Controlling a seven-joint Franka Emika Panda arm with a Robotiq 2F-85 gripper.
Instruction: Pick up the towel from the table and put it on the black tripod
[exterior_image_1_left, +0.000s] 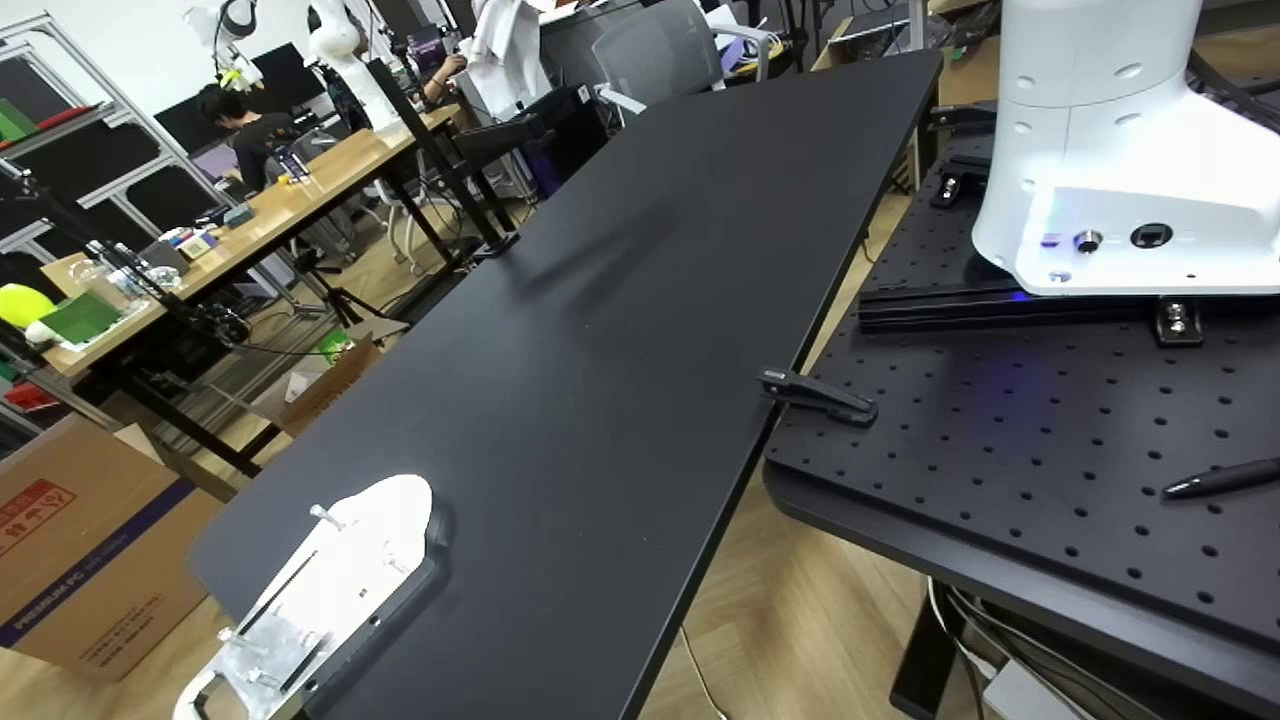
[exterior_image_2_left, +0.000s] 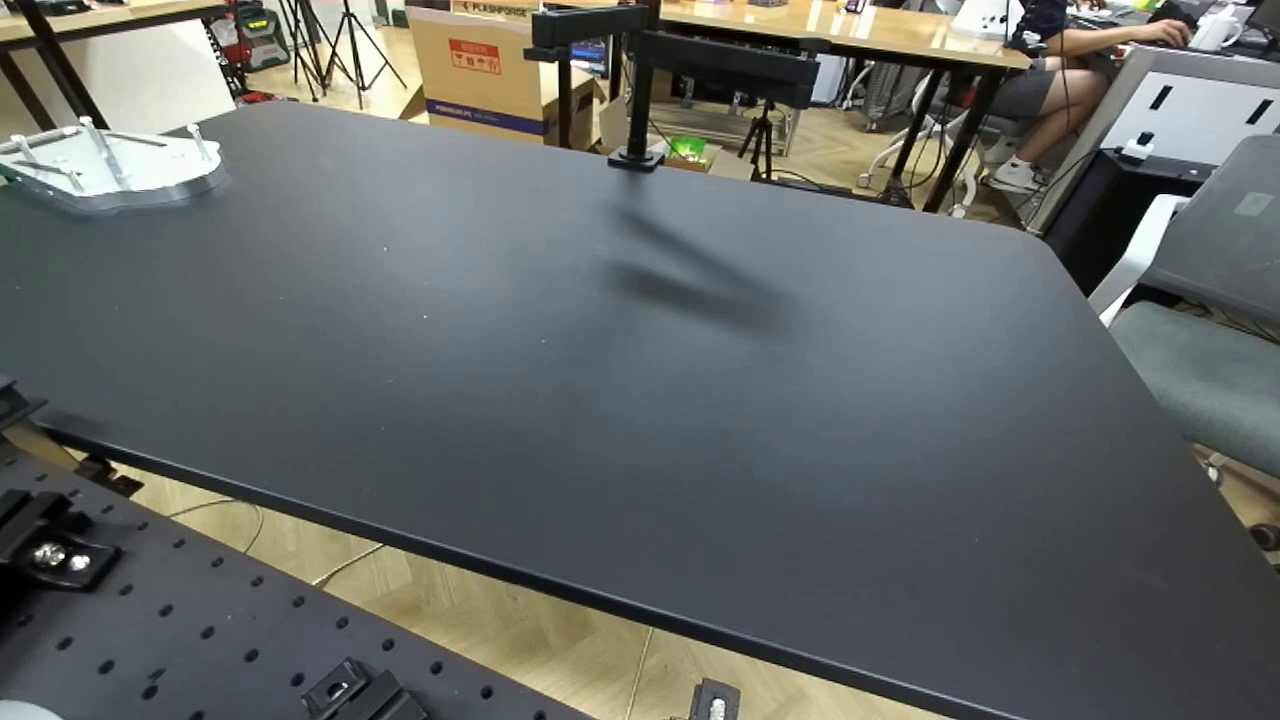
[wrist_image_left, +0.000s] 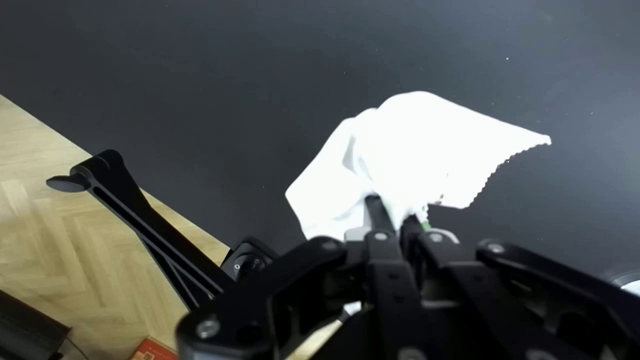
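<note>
Pinching towel (wrist_image_left: 425, 150) in gripper (wrist_image_left: 393, 212), fingers (wrist_image_left: 378, 215) nearly together; we risk it sliding off narrow black tripod (wrist_image_left: 155, 222) if we let go with drape hanging lopsided.

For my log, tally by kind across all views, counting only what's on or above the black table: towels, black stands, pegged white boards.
Towel: 1, held in the gripper
Black stand: 1, at the edge of the table
Pegged white board: 1
Total: 3
</note>
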